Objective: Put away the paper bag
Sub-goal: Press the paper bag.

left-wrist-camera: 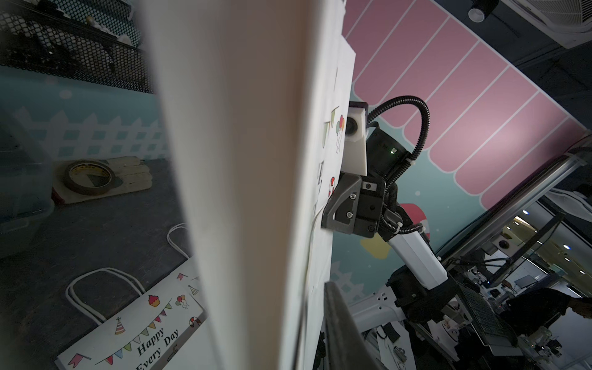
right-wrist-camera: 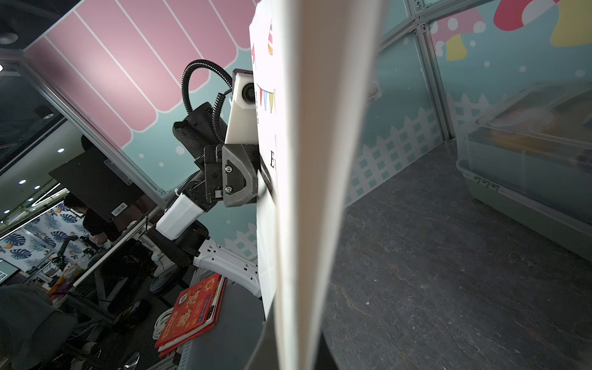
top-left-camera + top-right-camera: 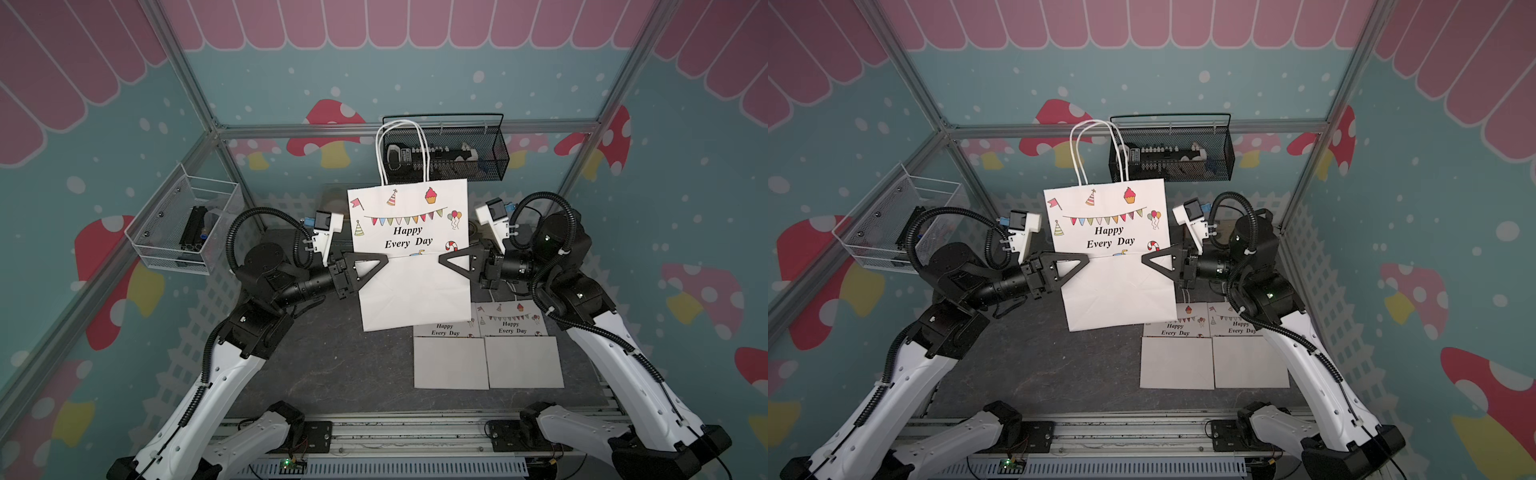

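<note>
We read "Happy Every Day" on the upright paper bag (image 3: pixel 411 286). The same words stand on the inner flat bag (image 3: pixel 451 361) and the outer flat bag (image 3: pixel 523 361) on the counter (image 3: pixel 332 365).

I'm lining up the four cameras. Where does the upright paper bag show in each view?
In a top view: paper bag upright at centre.
In a top view: slightly left of centre.
Left wrist: blurred white band down the middle.
Right wrist: white band down the middle.
Shared landmark: the pink awning on the walls, in all four.

White "Happy Every Day" paper bag (image 3: pixel 411 224) upright in midair, handles (image 3: pixel 401 149) up, creased midway
</note>
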Robot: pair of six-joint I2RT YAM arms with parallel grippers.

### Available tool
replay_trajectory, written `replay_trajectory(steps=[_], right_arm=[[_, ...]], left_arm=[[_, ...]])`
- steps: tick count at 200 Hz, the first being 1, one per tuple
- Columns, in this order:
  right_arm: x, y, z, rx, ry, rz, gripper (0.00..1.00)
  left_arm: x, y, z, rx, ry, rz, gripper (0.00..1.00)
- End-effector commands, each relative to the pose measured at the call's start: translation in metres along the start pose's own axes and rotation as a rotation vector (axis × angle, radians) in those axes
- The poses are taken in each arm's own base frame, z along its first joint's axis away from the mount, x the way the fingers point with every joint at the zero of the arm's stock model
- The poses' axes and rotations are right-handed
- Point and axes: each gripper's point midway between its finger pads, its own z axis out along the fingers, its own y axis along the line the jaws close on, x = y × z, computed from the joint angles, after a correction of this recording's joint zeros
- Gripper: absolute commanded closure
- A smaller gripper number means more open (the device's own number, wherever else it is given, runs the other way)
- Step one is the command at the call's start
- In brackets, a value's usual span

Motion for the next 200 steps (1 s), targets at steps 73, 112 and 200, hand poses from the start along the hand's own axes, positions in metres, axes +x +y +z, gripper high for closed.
replay_trajectory(steps=[73,112,200], right_arm=[[0.003,-0.005,0.006,0.017,-0.026,0.008,1.0],[0.005,-0.011,0.004,0.068,-0.024,-0.001,1.0],[0.019,-0.017,-0.002,0.13,0.027,-0.008,0.89]], left_arm=[[0.021,0.024,-0.003,-0.092,0.035,0.003,0.71],[0.033,0.036,-0.003,-0.132,0.072,0.012,0.79],[0.045,0.05,-0.011,-0.215,0.11,0.023,1.0]])
